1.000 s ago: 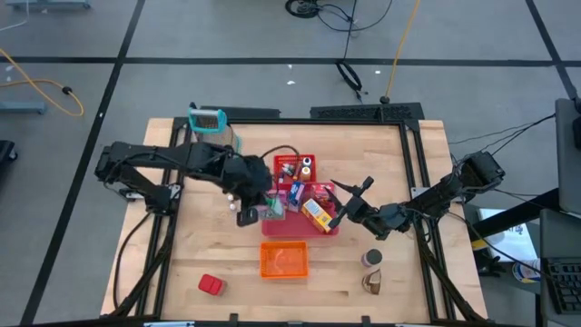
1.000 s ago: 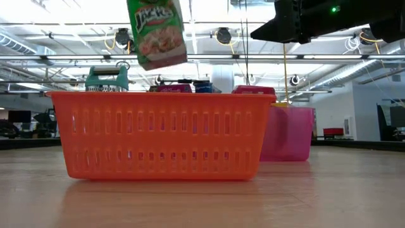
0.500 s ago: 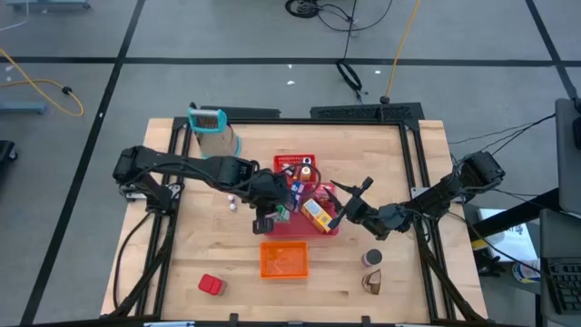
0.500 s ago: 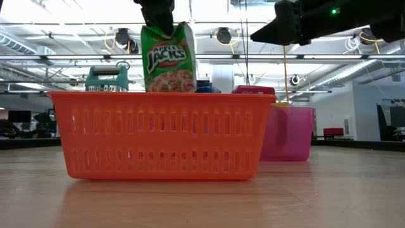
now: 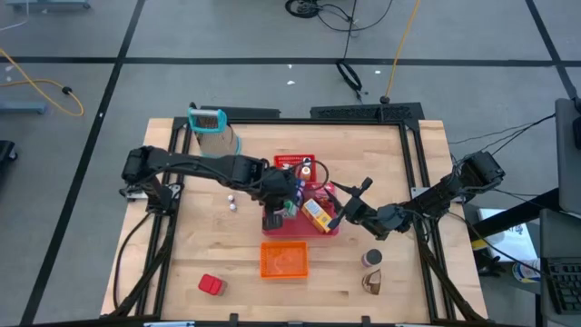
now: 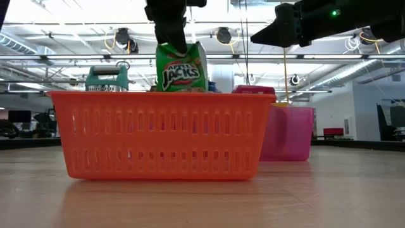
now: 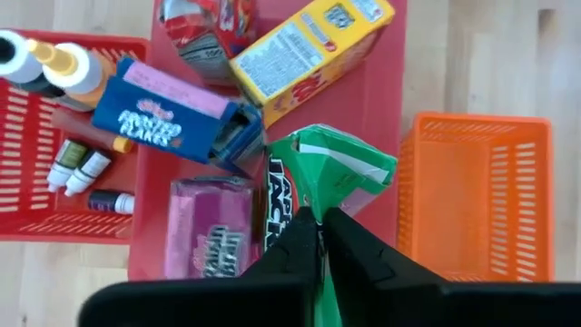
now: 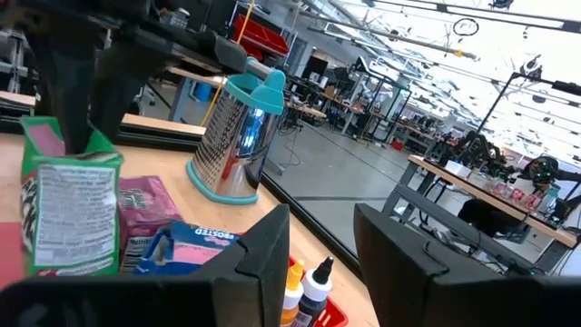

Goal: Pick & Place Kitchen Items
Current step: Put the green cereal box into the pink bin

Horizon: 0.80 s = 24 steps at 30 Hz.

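Left gripper (image 7: 318, 238): is pinching the top flap of the green cereal box (image 7: 322, 186), fingers closed tight on the thin cardboard; gripping the top edge is letting the box hang upright.
Green cereal box position: is hanging over the red tray (image 5: 324, 226), lower part hidden behind the orange basket (image 6: 158, 133) in the low view; whether it is touching the tray floor I cannot tell.
Why there: the tray is already carrying a yellow box (image 7: 309, 45), a blue box (image 7: 177, 113) and a purple box (image 7: 213, 227), so food boxes are seemingly being collected in it; the green one is coming into the free spot beside them.
Red basket (image 7: 36, 195): is sitting next to the tray and holding bottles and little jars, small items apparently being kept apart from the boxes.
Right gripper (image 5: 349, 202): is hovering at the tray's far side, fingers partly open, holding nothing; looks to be waiting.
Left over: red block (image 5: 211, 285) and brown pieces (image 5: 371, 271) are lying on the table (image 5: 182, 245), well apart from the tray.
Grater (image 5: 214, 134): is standing at the back corner, out of the working area.
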Each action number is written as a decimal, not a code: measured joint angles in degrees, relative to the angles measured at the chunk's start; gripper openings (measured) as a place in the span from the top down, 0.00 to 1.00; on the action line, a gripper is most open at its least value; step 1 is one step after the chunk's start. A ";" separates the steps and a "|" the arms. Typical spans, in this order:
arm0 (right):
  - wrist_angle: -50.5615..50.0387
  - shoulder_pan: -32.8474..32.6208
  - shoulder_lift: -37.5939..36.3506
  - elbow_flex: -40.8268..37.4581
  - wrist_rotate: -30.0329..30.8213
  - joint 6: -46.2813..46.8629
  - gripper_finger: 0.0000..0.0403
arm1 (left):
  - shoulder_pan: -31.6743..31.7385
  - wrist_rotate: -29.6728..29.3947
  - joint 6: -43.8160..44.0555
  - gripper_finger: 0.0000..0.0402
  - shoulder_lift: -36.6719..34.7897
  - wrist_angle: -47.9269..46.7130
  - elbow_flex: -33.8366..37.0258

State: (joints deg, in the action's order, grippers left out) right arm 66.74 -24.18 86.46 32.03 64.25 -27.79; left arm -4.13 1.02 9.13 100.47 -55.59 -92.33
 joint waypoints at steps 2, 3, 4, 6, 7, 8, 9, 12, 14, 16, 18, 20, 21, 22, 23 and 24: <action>-0.20 0.00 0.00 0.00 0.04 -0.08 0.71 | 0.03 -0.06 -0.12 0.93 0.56 0.30 -0.01; -0.21 -0.02 0.00 0.00 0.04 -0.16 0.71 | -0.01 -0.05 -0.69 0.92 0.74 0.43 -0.03; -0.19 -0.01 0.00 0.00 0.04 -0.23 0.71 | -0.01 -0.09 -1.10 0.90 0.97 0.37 -0.03; -0.20 0.10 0.00 0.00 0.05 -0.28 0.71 | -0.12 -0.05 -1.08 0.86 1.20 0.12 0.08; -0.22 0.17 0.00 0.00 0.07 -0.28 0.71 | -0.12 -0.06 -1.07 0.84 1.42 0.40 0.04; -0.21 0.20 0.00 0.00 0.07 -0.28 0.71 | -0.11 -0.06 -1.09 0.83 1.49 0.62 -0.03; -0.21 0.20 0.00 0.00 0.09 -0.28 0.71 | -0.10 -0.12 -1.20 0.81 1.65 0.56 -0.03; -0.41 0.20 0.00 0.00 0.09 -0.31 0.71 | -0.07 -0.17 -1.23 0.79 1.81 0.30 0.01; -0.43 0.20 0.00 -0.02 0.09 -0.31 0.71 | -0.07 -0.18 -1.10 0.78 1.68 0.28 0.01; -0.44 0.20 0.00 -0.02 0.07 -0.28 0.71 | -0.07 -0.17 -1.05 0.78 1.70 0.20 0.01; -0.43 0.20 0.00 -0.02 0.09 -0.30 0.71 | -0.13 -0.17 -0.91 0.78 1.70 0.19 0.01; -0.45 0.22 0.00 -0.02 0.09 -0.30 0.71 | -0.33 -0.17 -1.18 0.78 1.70 0.20 0.01; -0.45 0.22 0.00 -0.02 0.09 -0.28 0.71 | -0.49 -0.17 -1.42 0.78 1.70 0.21 0.01; -0.45 0.22 0.00 -0.02 0.10 -0.30 0.71 | -0.66 -0.17 -1.57 0.78 1.70 0.21 0.01; -0.54 0.22 0.00 -0.02 0.09 -0.31 0.71 | -0.82 -0.19 -1.75 0.78 1.70 0.25 0.01; -0.59 0.22 0.00 -0.02 0.09 -0.31 0.71 | -0.98 -0.17 -1.96 0.78 1.70 0.35 0.01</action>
State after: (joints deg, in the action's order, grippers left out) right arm 66.15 -23.97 86.46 32.01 64.34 -28.10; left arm -5.11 0.84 7.16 102.17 -55.24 -92.31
